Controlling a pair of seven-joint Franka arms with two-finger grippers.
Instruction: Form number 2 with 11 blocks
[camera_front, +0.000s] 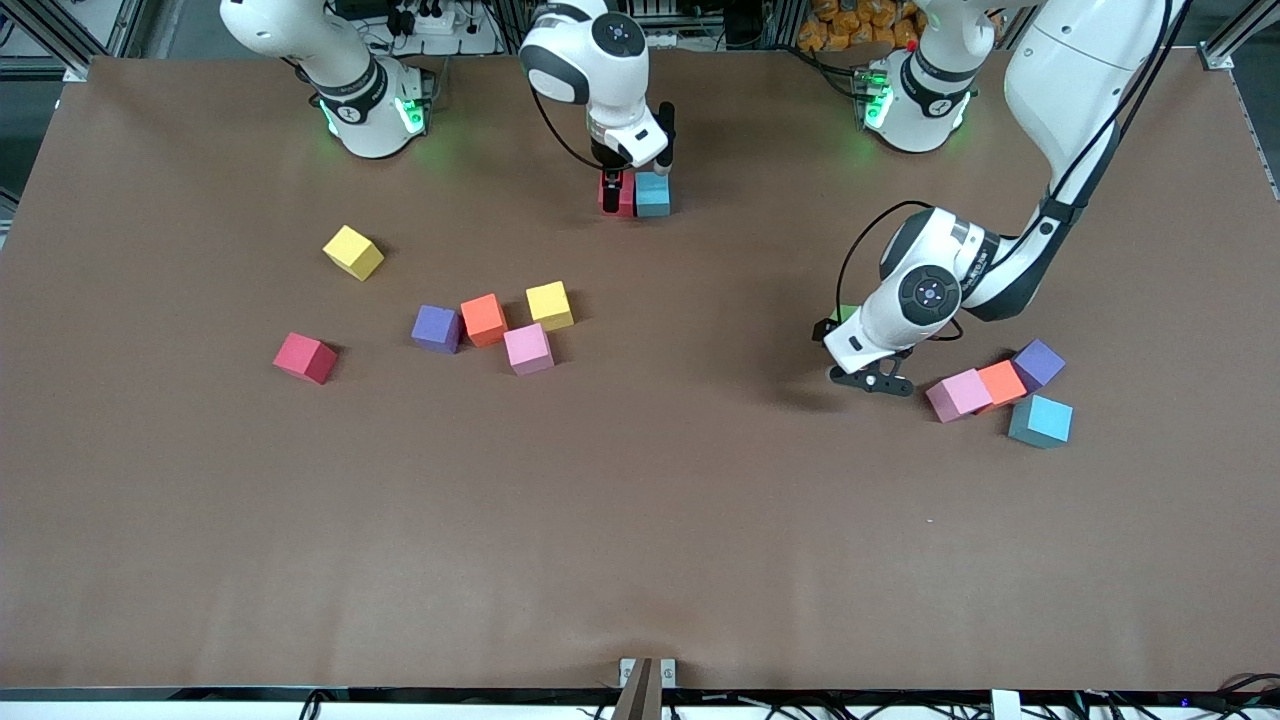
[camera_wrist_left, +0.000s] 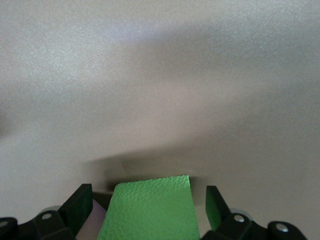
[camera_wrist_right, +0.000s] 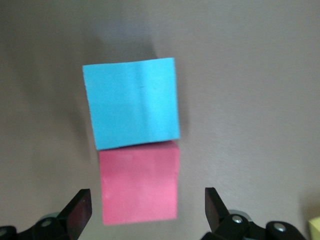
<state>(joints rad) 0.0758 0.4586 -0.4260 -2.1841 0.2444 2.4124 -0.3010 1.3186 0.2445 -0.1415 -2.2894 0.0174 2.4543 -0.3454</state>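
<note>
While both arms are at work: thirteen cubes lie scattered on the brown counter (camera_front: 640, 560).
Right tool (camera_front: 622, 190): down at the counter's edge by the arm bases, about midway along it, fingers spread wide with gaps on both sides of the red cube (camera_wrist_right: 139, 185); nothing gripped.
Red and light blue pair: the red cube touches the light blue cube (camera_wrist_right: 132, 102) face to face, the blue one toward the left arm's end.
Left tool (camera_front: 868, 378): low over the counter toward the left arm's end, fingers wide; a green cube (camera_wrist_left: 150, 210) sits between them with gaps on both sides, not clamped.
Cluster beside the left tool: pink cube (camera_front: 958, 394), orange cube (camera_front: 1002, 384) and purple cube (camera_front: 1038, 363) touching in a row, a second light blue cube (camera_front: 1040, 421) just beside, nearer the front camera.
Middle group: purple cube (camera_front: 436, 328), orange cube (camera_front: 484, 319), yellow cube (camera_front: 549, 305), pink cube (camera_front: 528, 348) close together.
Right arm's end: a yellow cube (camera_front: 353, 252) and a red cube (camera_front: 305, 357) lie apart.
</note>
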